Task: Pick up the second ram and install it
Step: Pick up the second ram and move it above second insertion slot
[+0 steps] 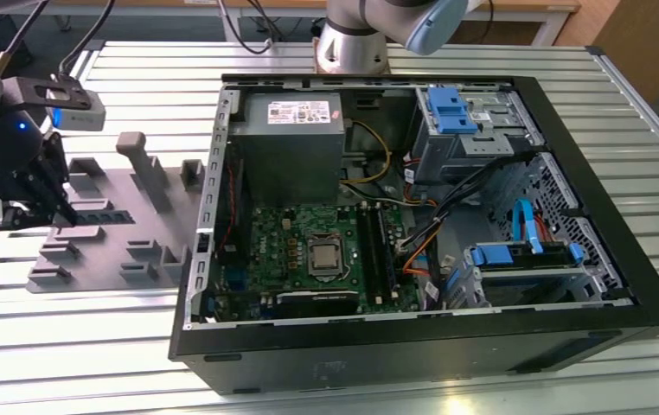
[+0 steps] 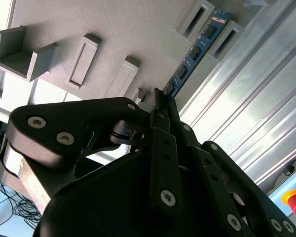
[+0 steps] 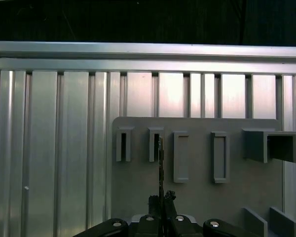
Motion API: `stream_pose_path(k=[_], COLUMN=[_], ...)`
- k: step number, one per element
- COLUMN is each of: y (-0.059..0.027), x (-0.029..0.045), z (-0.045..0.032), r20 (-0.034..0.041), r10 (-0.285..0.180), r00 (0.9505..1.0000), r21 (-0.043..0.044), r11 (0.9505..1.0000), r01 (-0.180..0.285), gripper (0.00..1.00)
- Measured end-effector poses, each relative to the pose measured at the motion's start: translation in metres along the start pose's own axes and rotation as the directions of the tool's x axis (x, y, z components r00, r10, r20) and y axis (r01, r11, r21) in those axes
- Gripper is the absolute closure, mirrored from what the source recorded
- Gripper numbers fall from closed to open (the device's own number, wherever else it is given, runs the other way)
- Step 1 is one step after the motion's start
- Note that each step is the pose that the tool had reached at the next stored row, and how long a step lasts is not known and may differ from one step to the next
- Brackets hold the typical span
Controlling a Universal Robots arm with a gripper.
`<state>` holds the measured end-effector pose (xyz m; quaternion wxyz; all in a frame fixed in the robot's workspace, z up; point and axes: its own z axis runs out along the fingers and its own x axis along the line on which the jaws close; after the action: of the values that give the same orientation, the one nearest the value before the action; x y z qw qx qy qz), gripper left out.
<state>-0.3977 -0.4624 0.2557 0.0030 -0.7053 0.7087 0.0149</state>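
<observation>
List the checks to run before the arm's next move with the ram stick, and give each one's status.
1. Gripper closed on the second ram: ok.
2. Second ram straight between the fingers, in the first wrist view: ok.
3. Second ram clear of the grey fixture: ok, it is held up above the slots.
4. Computer case open, motherboard exposed: ok.
5. Memory slots free: cannot tell.

Table (image 1: 618, 95): ribbed aluminium slats, bare metal top. 2 things lie on it: grey fixture plate (image 1: 105, 194) flat on the slats at the exterior view's left, and open black PC case (image 1: 422, 354) just beside it to the right. Arm base (image 1: 350, 47) stands at the far edge, behind the case.
</observation>
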Motion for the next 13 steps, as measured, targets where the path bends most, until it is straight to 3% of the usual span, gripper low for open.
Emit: stream_pose_path(k=[13], y=[0.0001], x=[-0.0001], z=[-0.0041], r20=[0.0000], r10=[0.000], r00=[1.0000], r21=[0.0001], r11=[1.0000], r01=[0.000], gripper=[0.86])
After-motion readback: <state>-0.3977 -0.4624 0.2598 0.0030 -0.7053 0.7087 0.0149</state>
